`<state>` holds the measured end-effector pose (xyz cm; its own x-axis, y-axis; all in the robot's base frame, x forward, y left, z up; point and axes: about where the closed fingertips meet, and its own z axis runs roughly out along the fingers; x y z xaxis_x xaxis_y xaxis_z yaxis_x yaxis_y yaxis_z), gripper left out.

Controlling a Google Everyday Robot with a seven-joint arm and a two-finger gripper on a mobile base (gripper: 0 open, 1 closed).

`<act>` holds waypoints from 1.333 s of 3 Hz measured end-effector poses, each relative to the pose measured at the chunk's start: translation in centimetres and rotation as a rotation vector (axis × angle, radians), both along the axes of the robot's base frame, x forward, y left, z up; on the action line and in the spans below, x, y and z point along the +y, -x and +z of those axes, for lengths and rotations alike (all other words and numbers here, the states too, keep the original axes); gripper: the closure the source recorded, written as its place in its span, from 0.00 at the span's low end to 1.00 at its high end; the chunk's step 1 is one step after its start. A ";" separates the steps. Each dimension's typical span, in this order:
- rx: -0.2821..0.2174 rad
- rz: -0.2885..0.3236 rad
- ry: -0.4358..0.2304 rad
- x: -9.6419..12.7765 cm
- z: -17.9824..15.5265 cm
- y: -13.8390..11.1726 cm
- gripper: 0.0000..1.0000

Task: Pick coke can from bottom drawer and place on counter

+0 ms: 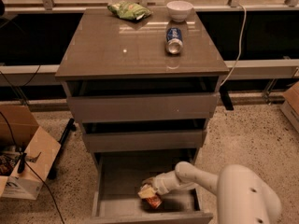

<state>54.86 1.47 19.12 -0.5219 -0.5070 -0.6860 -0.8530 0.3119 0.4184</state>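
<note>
The bottom drawer (117, 181) is pulled open and its grey inside shows. The coke can (154, 201), small and red, is held in my gripper, being lifted off the drawer floor. My gripper (147, 191) reaches down into the drawer from the right on the white arm (196, 178) and sits right at the can, partly covering its top. The counter (117, 45) is the glossy grey-brown cabinet top above.
A blue-and-white soda can (174, 39) lies on the counter, with a white bowl (179, 10) and a green chip bag (128, 10) at the back. The two upper drawers (140, 107) are slightly open. A cardboard box (25, 164) stands on the floor at left.
</note>
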 end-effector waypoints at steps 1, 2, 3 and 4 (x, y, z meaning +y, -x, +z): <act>-0.119 0.048 -0.164 -2.4 6.2 2.3 1.00; -0.271 0.068 -0.273 -5.6 13.3 4.8 1.00; -0.413 0.051 -0.289 -8.7 21.7 7.0 1.00; -0.588 -0.066 -0.167 -11.0 34.1 8.1 1.00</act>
